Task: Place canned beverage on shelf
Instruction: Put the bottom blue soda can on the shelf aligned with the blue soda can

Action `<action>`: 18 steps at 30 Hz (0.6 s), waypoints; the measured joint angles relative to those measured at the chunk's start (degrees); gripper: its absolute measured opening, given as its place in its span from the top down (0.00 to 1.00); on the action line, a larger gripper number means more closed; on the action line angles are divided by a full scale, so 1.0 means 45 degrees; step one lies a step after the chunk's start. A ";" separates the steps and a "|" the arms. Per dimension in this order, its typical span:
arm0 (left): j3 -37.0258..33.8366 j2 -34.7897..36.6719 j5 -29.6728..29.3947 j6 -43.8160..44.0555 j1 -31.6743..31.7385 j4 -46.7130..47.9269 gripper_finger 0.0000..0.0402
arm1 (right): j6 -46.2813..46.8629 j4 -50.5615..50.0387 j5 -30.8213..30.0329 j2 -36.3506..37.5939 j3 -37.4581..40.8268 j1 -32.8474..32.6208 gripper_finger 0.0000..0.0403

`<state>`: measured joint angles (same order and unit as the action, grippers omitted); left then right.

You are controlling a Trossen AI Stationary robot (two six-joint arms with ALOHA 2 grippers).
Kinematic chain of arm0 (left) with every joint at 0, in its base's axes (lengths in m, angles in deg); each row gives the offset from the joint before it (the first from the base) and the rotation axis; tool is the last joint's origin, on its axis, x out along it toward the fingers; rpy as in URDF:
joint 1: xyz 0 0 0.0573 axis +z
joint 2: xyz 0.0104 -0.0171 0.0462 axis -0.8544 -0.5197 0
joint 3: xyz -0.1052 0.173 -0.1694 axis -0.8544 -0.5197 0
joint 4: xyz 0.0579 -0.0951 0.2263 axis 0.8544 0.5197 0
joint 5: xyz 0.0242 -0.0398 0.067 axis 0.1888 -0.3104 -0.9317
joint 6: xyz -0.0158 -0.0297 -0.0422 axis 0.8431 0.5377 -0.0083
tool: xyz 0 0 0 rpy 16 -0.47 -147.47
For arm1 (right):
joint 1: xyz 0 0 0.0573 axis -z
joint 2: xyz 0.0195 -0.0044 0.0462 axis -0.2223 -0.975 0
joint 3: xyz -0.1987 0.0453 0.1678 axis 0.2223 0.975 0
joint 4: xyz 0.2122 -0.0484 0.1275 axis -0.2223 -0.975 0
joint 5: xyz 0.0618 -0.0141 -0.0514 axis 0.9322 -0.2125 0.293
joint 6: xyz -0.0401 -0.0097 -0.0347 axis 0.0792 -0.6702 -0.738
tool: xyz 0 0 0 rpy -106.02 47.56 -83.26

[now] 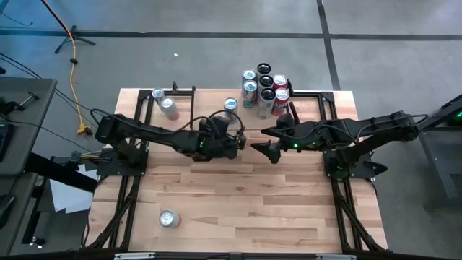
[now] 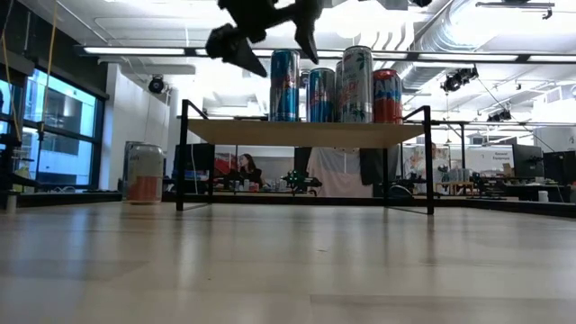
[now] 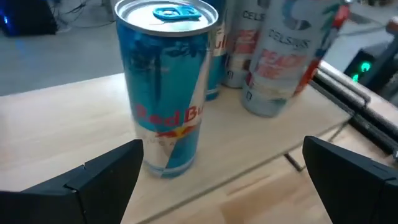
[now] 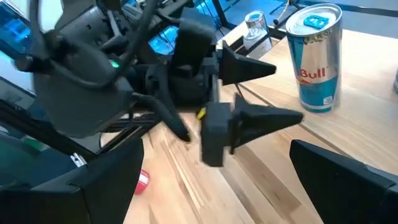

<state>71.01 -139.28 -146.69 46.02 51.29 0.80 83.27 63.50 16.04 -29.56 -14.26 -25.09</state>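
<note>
Room: grey concrete floor crossed by dark seams, with a yellow cable at 10 o'clock of the table; beyond, white ceiling ducts, strip lights, tall windows at 9 o'clock, cluttered workbenches at 3 o'clock.

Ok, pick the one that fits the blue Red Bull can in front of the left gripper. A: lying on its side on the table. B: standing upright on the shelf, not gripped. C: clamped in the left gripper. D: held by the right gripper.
B: the blue Red Bull can stands upright on the shelf, with the left gripper open and short of it.
</note>
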 joint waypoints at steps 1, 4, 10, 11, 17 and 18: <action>0.0007 -0.0083 0.0015 0.0205 0.0106 -0.0131 0.00 | 0.0004 -0.0049 -0.0001 0.0000 0.0000 0.0000 0.03; 0.0002 -0.0134 0.0071 0.0775 0.0440 -0.0092 0.00 | 0.0004 -0.0174 0.0004 0.0000 0.0000 0.0000 0.03; -0.0056 -0.0121 0.0075 0.0920 0.1237 -0.0268 0.00 | -0.0086 -0.0356 0.0004 0.0000 0.0000 0.0000 0.03; -0.0056 -0.0121 0.0190 0.0914 0.1363 -0.0384 0.00 | -0.0124 -0.0375 0.0007 0.0000 0.0000 0.0000 0.03; -0.0056 -0.0121 0.0445 0.0930 0.1942 -0.0616 0.00 | -0.0229 -0.0483 0.0009 0.0000 0.0000 0.0000 0.03; -0.0056 -0.0121 0.0469 0.0929 0.2018 -0.0636 0.00 | -0.0229 -0.0498 0.0009 0.0000 0.0000 0.0000 0.03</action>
<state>70.76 -139.82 -144.58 50.21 60.37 -2.06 82.24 61.26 16.08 -29.56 -14.26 -25.09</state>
